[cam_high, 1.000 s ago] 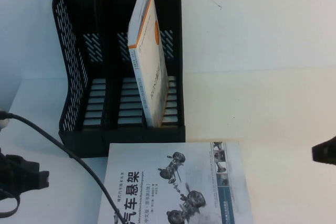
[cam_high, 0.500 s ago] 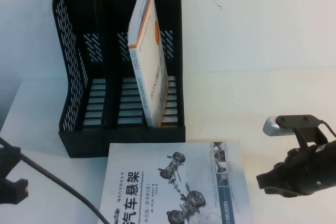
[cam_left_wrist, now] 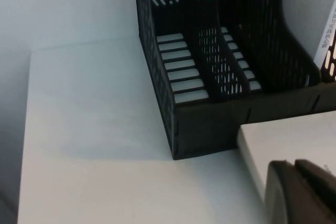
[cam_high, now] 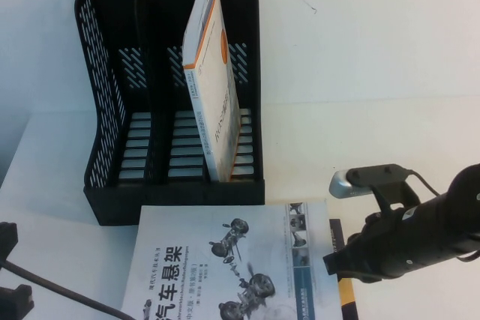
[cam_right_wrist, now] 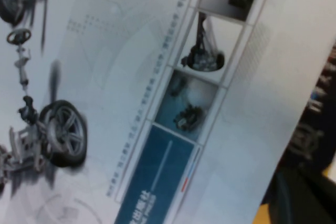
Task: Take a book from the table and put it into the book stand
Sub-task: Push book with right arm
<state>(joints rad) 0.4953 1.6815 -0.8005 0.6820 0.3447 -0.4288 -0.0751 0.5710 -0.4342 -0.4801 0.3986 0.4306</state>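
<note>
Pushing the book (cam_high: 232, 267) left, the right gripper (cam_high: 341, 264) hangs at the right edge of its pale cover; whether its jaws are apart cannot be told. That cover lies flat on the table (cam_high: 390, 140), just in front of the book stand (cam_high: 112, 95). Beside the stand's left corner, low, the left gripper (cam_left_wrist: 302, 192) idles, jaw state unclear. Grasping seems next, needing a firm edge pinch.

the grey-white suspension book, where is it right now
The book lies flat on the table in the high view, just in front of the book stand, with the right gripper at its right edge.
</note>
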